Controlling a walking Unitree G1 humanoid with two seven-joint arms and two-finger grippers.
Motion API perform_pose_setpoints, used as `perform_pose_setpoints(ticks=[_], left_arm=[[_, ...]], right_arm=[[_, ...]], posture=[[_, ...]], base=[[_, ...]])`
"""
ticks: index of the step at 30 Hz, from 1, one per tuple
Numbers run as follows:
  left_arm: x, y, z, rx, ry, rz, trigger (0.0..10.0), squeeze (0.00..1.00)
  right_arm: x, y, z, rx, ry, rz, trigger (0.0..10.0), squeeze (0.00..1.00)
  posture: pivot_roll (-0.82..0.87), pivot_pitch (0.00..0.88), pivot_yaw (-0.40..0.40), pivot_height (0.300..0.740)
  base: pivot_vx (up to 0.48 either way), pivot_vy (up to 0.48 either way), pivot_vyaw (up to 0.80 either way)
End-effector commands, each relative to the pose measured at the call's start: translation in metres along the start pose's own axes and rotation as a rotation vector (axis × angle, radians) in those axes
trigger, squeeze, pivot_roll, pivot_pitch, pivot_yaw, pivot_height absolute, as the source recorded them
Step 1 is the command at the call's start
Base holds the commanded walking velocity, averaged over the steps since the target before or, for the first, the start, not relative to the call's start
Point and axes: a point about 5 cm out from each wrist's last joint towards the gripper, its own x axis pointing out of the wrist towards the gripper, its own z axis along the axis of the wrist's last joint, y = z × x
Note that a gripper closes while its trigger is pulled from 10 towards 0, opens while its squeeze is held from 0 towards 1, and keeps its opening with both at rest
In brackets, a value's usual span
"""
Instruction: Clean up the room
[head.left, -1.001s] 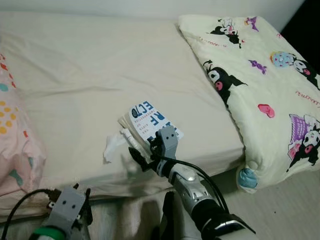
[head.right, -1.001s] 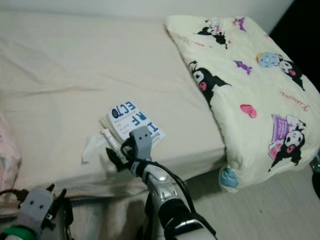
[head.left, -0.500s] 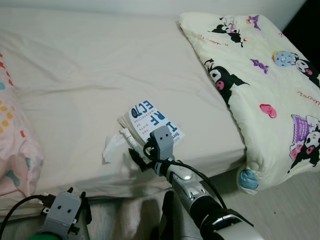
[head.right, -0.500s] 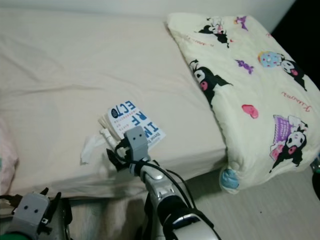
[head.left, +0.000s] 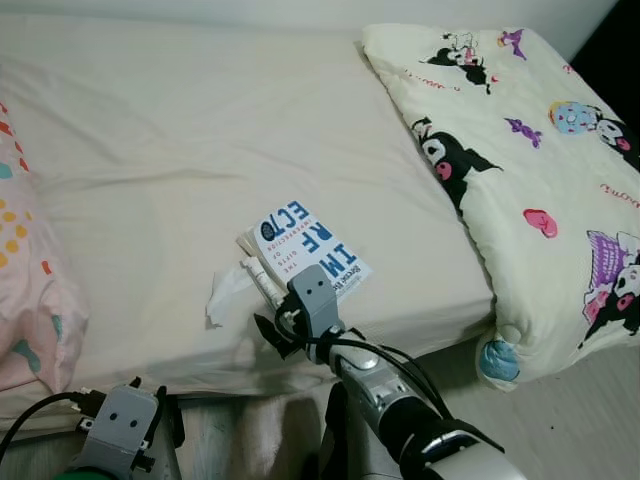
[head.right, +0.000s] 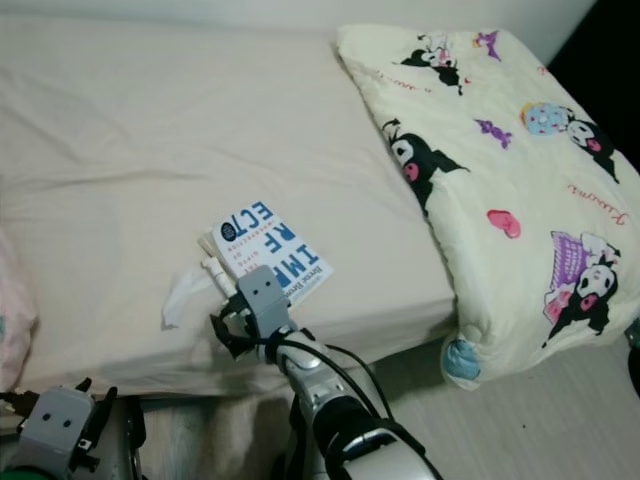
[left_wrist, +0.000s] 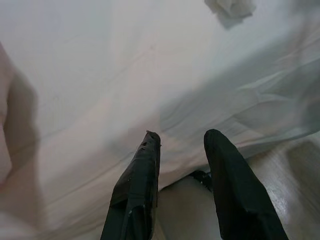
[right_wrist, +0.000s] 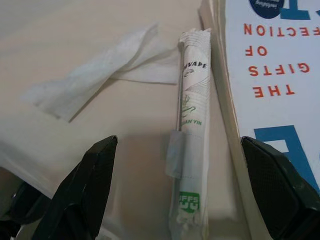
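Bedding takes up most of what lies ahead: a cream-sheeted bed (head.left: 200, 150) with a cartoon-print quilt (head.left: 520, 170) draped over its right side and hanging off the corner toward the floor, and a pink dotted pillow (head.left: 25, 260) at the far left. Near the front edge of the mattress sits a white and blue book (head.left: 305, 250), lying flat with its cover up. Just beside its left edge lies a slim paper-wrapped stick packet (right_wrist: 190, 145) with green print, running along the book's side and close against it. A crumpled white tissue (right_wrist: 95, 75) lies next to the packet, its near end touching the wrapper.

The right gripper (head.left: 285, 325) reaches forward from the silver arm (head.left: 390, 400) and hangs right at the mattress edge, just short of the packet. Its two black fingers (right_wrist: 82, 190) are spread wide, one on the tissue side and the other over the book's corner, with the packet lined up between them and nothing held.

The left gripper (left_wrist: 182, 150) is low at the bed's front, pointing at the hanging sheet, its fingers parted and empty.
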Motion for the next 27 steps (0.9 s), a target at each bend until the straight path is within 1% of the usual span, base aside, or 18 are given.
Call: perform_pose_setpoints(ticks=[1, 6, 14, 16, 19, 21, 22, 23, 24, 26, 27], left_arm=[[-0.005, -0.003, -0.005, -0.008, 0.033, -0.019, 10.0, 0.00], [-0.005, -0.003, -0.005, -0.008, 0.033, -0.021, 10.0, 0.00], [-0.005, -0.003, -0.003, -0.008, 0.032, -0.020, 10.0, 0.00], [-0.005, -0.003, -0.003, -0.007, 0.032, -0.020, 10.0, 0.00], [-0.003, -0.002, -0.003, -0.002, 0.033, -0.022, 10.0, 0.00], [-0.002, -0.002, -0.003, -0.001, 0.030, -0.021, 10.0, 0.00], [-0.002, -0.002, -0.003, -0.001, 0.030, -0.021, 10.0, 0.00], [-0.002, -0.002, -0.002, -0.002, 0.030, -0.020, 10.0, 0.00], [-0.002, -0.002, -0.003, -0.002, 0.032, -0.019, 10.0, 0.00], [-0.002, -0.002, -0.003, -0.003, 0.033, -0.018, 10.0, 0.00], [-0.004, -0.002, -0.005, 0.002, 0.042, -0.020, 10.0, 0.00]], right_arm=[[0.004, 0.025, -0.008, 0.036, 0.020, 0.065, 10.0, 0.00], [0.002, 0.027, -0.014, 0.030, 0.039, 0.079, 10.0, 0.00], [0.000, 0.028, -0.017, 0.038, 0.036, 0.096, 10.0, 0.00], [-0.001, 0.028, -0.019, 0.034, 0.044, 0.098, 10.0, 0.00], [-0.003, 0.025, -0.025, 0.012, 0.085, 0.063, 9.8, 0.00], [-0.003, 0.021, -0.025, 0.022, 0.091, 0.032, 5.5, 0.00], [-0.003, 0.021, -0.025, 0.022, 0.091, 0.032, 5.5, 0.00], [-0.003, 0.020, -0.024, 0.032, 0.090, 0.022, 4.3, 0.00], [-0.003, 0.019, -0.024, 0.039, 0.088, 0.018, 0.9, 0.00], [-0.003, 0.019, -0.023, 0.042, 0.087, 0.017, 0.9, 0.00], [-0.002, 0.019, -0.022, 0.047, 0.083, 0.021, 0.0, 0.00]], posture=[[0.12, 0.201, -0.163, 0.571], [0.13, 0.196, -0.163, 0.571], [0.13, 0.194, -0.163, 0.571], [0.13, 0.194, -0.163, 0.571], [0.13, 0.187, -0.158, 0.571], [0.13, 0.188, -0.160, 0.571], [0.13, 0.188, -0.160, 0.571], [0.13, 0.188, -0.160, 0.571], [0.13, 0.188, -0.159, 0.571], [0.13, 0.188, -0.159, 0.571], [0.13, 0.184, -0.152, 0.571]], base=[[0.000, 0.000, 0.00], [0.000, 0.000, 0.00], [0.000, 0.000, 0.00], [0.000, 0.000, 0.00], [0.000, 0.000, 0.00], [0.000, 0.000, 0.00], [0.000, 0.000, 0.00], [0.000, 0.000, 0.00], [0.000, 0.000, 0.00], [0.000, 0.000, 0.00], [0.000, 0.000, 0.00]])
